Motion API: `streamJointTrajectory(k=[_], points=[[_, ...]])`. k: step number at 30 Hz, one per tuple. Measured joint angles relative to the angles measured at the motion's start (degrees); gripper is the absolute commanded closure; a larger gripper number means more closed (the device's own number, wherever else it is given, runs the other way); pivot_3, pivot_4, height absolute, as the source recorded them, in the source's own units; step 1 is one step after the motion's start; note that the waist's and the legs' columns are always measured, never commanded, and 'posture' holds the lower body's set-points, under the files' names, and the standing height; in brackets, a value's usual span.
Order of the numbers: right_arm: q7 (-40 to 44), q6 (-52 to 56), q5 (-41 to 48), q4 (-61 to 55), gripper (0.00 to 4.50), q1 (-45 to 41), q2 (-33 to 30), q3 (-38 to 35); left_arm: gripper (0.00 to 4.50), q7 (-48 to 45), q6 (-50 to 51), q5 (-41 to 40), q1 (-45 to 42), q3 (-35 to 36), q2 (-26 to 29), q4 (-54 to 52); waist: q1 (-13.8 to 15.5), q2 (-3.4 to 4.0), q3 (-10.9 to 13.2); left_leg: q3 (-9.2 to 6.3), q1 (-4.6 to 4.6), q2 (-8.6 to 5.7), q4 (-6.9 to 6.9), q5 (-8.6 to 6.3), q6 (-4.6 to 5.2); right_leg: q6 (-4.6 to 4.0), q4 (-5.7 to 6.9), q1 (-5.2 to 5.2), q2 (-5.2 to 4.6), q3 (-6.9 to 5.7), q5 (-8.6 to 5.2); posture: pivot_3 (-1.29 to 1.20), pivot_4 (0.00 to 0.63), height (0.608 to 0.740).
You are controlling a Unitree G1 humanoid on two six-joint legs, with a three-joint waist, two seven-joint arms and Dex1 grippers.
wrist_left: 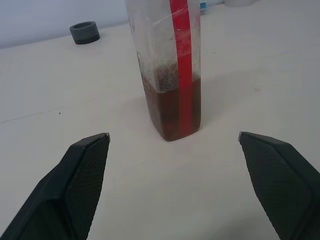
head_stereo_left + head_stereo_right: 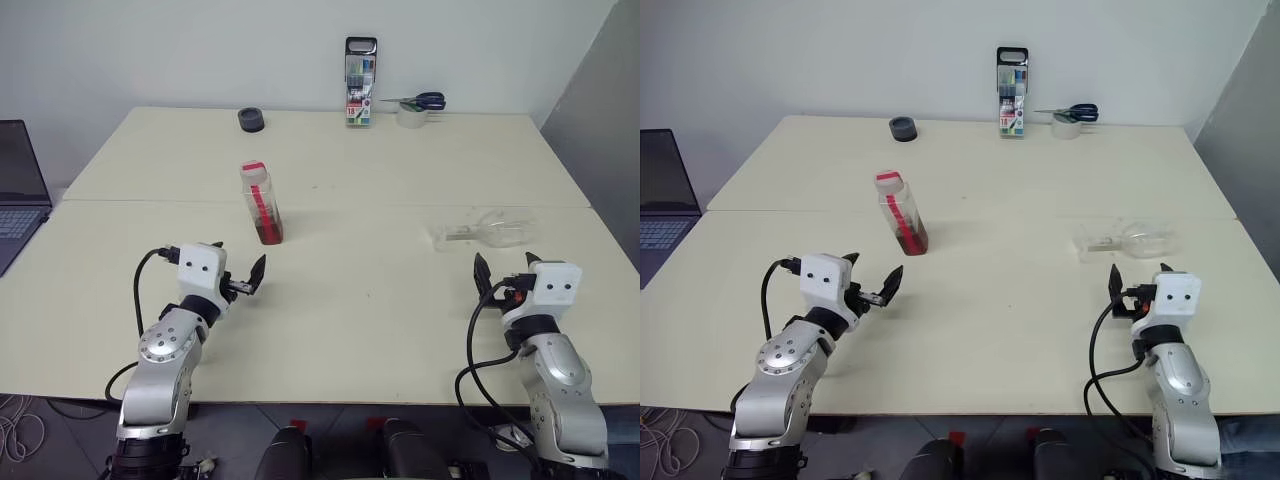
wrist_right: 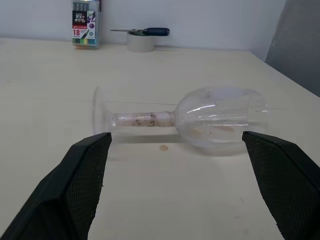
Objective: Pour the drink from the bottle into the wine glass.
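The bottle stands upright on the cream table, left of the middle, its red cap on and a red label strip running down its side. The drink, a reddish-brown liquid, fills only its lower part. The wine glass lies on its side at the right of the table, well apart from the bottle, foot toward the left and bowl toward the right.

The left gripper hovers just near of the bottle with its two black fingers spread wide and nothing between them. The right gripper sits just near of the fallen glass, fingers likewise wide apart and holding nothing.

Along the far edge stand a tall case of coloured markers printed with "18", a roll of tape with blue-handled scissors resting on top, and farther left a small dark ring-shaped object. A laptop sits off the table's left side. Nothing lies between either gripper and the thing in front of it.
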Motion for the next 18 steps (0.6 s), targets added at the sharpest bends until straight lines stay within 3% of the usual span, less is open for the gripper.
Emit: streamJointTrajectory(k=[18], points=[[0.7, 0.0, 0.0, 0.0, 0.00, 1.3, 0.0, 0.0, 0.08, 0.1, 0.2, 0.3, 1.0, -1.2, 0.3, -1.2, 0.0, 0.03, 0.0, 0.00, 0.00, 0.00, -0.01, 0.00, 0.00, 0.01, -0.02, 0.00, 0.00, 0.00, -0.01, 0.00, 0.150, 0.740]])
